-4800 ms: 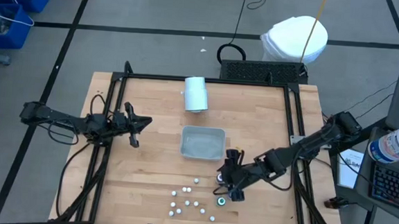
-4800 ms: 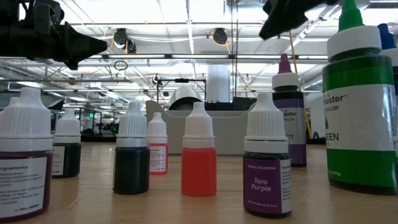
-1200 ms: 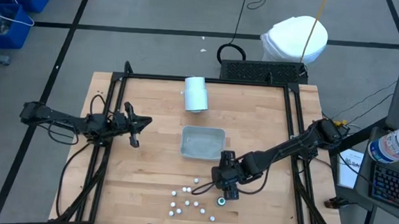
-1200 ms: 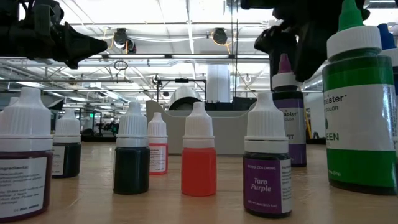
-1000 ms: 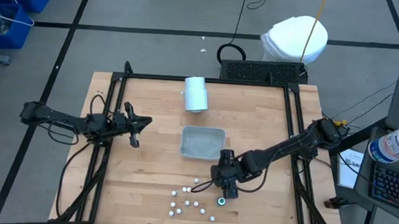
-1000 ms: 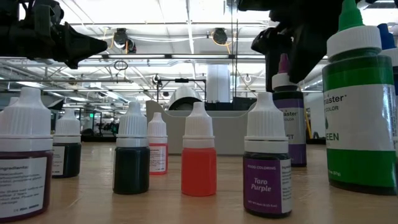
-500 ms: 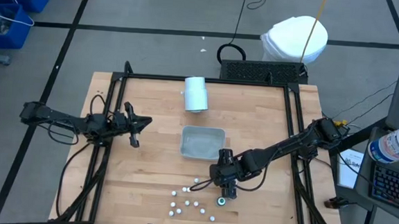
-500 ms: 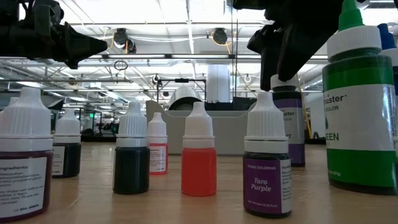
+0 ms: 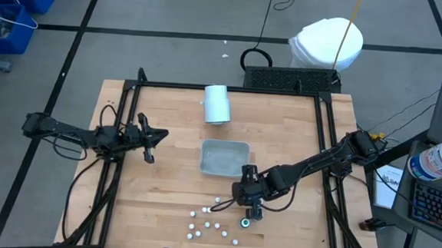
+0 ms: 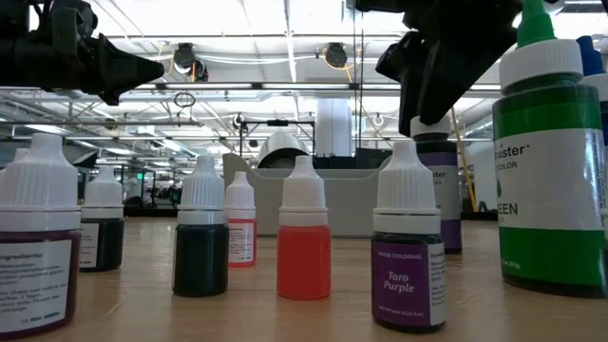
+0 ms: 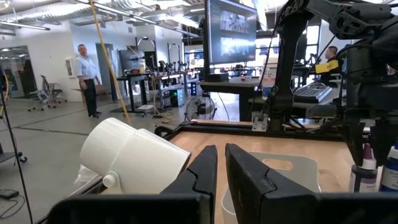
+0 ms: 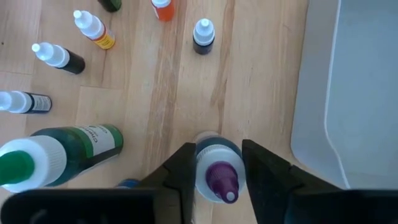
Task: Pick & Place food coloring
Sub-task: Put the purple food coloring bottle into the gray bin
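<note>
Left gripper [image 9: 155, 141]: parked at the table's 9 o'clock. Its jaws were drawn together to a thin slit and held nothing.

White cylinder [image 9: 217, 104]: one, lying on its side at 12 o'clock, not involved.

Grey tray [image 9: 225, 144]: one, near the table's centre, with no bottle seen in it.

Food coloring [image 9: 207, 224]: the bottles stood grouped at 6 o'clock, near the front edge. About ten small white tops could be counted from above. The right arm covered others, so no exact total could be given. One larger green bottle [image 12: 74, 146] stood beside the work point.

Right gripper [image 12: 216, 150]: low over the group's 3 o'clock edge, at 5 o'clock from the tray. Its jaws stood against both sides of the cap of the purple-tipped bottle [image 12: 219, 177], which stood upright on the wood just beside the tray.

Judgement: the step in hand was the pick, and no bottle had been placed. The next move called for a straight lift that clears the green bottle, then a short carry toward 11 o'clock and a release over the tray.
</note>
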Available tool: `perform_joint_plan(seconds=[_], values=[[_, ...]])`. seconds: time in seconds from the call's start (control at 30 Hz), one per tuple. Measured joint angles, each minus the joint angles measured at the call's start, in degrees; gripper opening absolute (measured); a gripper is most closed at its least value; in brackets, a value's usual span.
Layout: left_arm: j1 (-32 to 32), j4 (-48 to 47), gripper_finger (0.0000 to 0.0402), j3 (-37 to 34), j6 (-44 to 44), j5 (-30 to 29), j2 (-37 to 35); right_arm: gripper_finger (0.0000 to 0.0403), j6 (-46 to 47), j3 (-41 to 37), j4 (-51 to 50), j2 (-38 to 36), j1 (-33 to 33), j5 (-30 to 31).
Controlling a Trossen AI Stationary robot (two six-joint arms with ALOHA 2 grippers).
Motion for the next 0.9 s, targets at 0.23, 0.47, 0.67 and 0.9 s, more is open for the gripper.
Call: perform_joint_plan(seconds=[0.23,0.47,0.67,0.9], values=[[0.0,0.0,0.0042,0.0,1.3,0.0,0.0,0.0096,-1.9,0.0,2.7,0.0,0.0,0.0],[0.0,0.0,0.0042,0.0,0.1,0.0,0.0,0.0068,-1.5,0.0,3.2,0.0,0.0,-0.1],[0.0,0.0,0.0042,0.0,-0.1,0.0,0.0,0.0009,-1.4,0.2,4.6,-2.5,-0.4,-0.4],[0.0,0.0,0.0042,0.0,0.6,-0.2,0.0,0.0002,-1.2,0.3,5.0,-6.8,-1.2,-0.2]])
